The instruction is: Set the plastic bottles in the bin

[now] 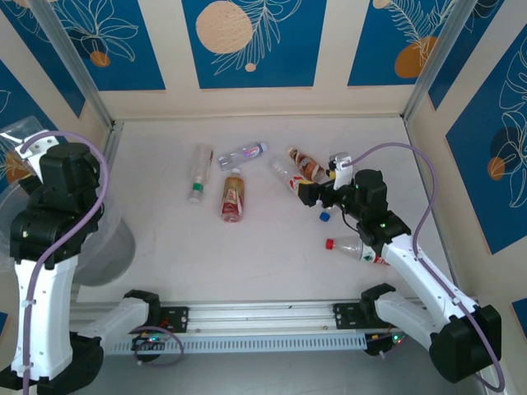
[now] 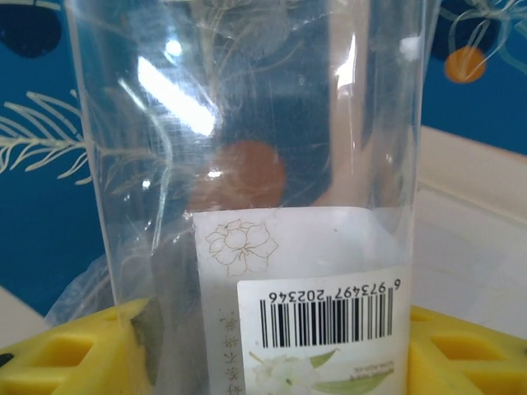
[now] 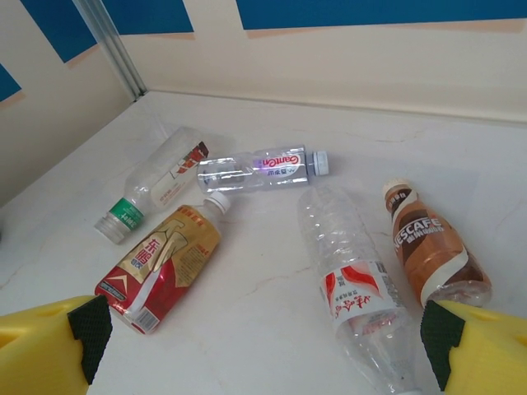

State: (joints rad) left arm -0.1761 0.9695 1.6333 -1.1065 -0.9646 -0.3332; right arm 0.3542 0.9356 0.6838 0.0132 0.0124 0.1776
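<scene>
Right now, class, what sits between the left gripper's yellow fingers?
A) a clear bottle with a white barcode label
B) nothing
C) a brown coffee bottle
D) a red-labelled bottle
A: the left wrist view shows a clear bottle with a white barcode label clamped between the yellow fingers of the left gripper.

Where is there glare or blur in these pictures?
Left wrist view: white glare streaks on the clear bottle, blue wall warped through it. Right wrist view: sharp, faint shadows under the lying bottles. Top external view: soft, even light.
</scene>
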